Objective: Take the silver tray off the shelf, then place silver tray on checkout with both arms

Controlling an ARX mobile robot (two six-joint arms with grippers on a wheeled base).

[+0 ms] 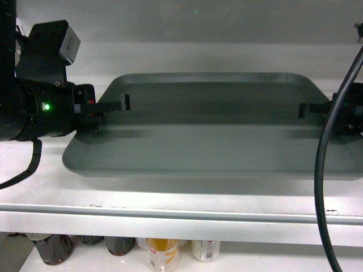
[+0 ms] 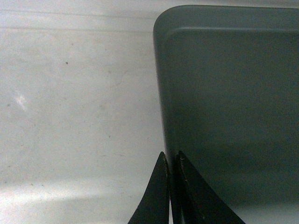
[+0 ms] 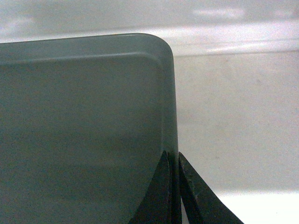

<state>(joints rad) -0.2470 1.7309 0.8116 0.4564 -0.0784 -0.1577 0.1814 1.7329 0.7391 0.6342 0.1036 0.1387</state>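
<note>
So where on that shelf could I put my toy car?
Bare strips of the shelf lie between the silver tray and the front lip, and behind the tray by the back wall. The tray's two ends are crowded: the left end effector and right end effector pinch its rim.

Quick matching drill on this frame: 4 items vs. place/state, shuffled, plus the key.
1. silver tray
2. left gripper
3. right gripper
4. bottles and cans

A. on the lower level, under the shelf
B. jaws closed on the tray's right rim
C. held over the shelf by both grippers
D. jaws closed on the tray's left rim

Pairs: 1-C, 2-D, 3-B, 4-A
</note>
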